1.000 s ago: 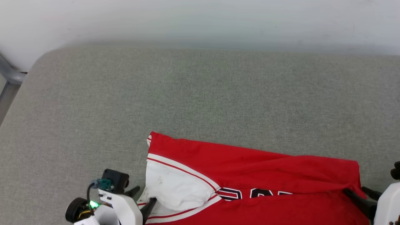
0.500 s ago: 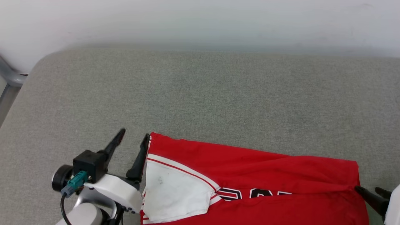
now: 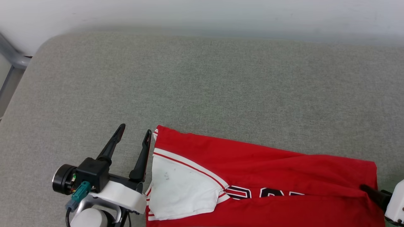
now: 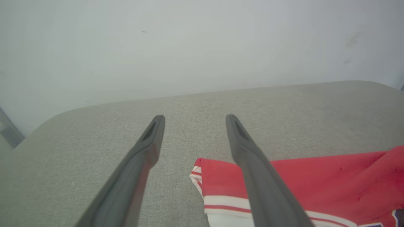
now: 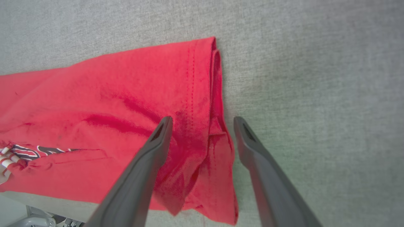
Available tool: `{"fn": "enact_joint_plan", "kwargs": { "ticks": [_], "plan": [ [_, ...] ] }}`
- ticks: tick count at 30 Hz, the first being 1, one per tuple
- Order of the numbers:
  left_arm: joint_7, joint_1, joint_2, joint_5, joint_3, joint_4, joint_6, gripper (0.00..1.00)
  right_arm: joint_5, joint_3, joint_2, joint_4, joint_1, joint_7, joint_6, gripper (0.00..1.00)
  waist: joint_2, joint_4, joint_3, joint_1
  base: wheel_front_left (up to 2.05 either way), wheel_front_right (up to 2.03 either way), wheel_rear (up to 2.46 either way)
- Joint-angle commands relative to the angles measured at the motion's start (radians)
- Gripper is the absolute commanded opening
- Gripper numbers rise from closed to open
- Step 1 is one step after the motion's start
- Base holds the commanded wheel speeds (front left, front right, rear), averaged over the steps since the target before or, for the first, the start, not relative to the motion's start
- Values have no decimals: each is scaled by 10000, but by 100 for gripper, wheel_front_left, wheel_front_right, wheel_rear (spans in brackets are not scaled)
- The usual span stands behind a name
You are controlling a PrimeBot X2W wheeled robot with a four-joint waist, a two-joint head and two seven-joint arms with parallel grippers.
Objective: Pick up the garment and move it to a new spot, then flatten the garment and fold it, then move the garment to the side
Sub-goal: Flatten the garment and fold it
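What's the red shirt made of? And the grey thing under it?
The red shirt looks like soft, matte knit cloth: it wrinkles, folds, and shows stitched hem lines. The grey surface seems to be woven fabric, maybe over padding, judging by its speckled weave and rounded corner.

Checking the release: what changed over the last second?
The left gripper came away from the white sleeve, swung its fingers up and stands open beside the left edge of the garment. Unchanged: the garment on the grey surface, the right gripper open at its right hem. The camera shifted slightly.
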Motion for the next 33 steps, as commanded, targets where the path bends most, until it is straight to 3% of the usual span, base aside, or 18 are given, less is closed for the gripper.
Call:
{"fn": "enact_joint_plan", "kwargs": {
  "ticks": [1,9,15,23,24,26,33],
  "plan": [
    [-46,117,-94,145,144,77,-128,100,-64,-83,126,74,-153,35,-9,100,-1,56,65,0,0,0,0],
    [-48,294,-758,812,1062,449,-1011,100,-145,-178,655,836,-280,213,-9,100,-1,160,292,0,0,0,0],
    [-47,341,-1111,1233,1572,621,-1461,100,56,332,958,1252,-360,169,-4,100,-1,129,372,0,0,0,0],
    [-47,383,-1488,1645,2024,829,-1937,100,550,1043,901,1590,-466,-111,8,100,-1,85,327,0,0,0,0],
    [-47,388,-1543,1693,2085,853,-1987,100,576,1107,855,1648,-463,-159,8,92,-1,86,310,0,0,0,0],
    [-47,416,-1642,1780,2183,894,-2078,100,567,1188,731,1746,-446,-273,8,0,-1,85,278,0,0,0,0],
    [-47,562,-1862,2029,2484,1020,-2313,100,703,1076,171,1886,-409,-1018,-13,0,-1,47,50,0,0,0,0]
  ]
}}
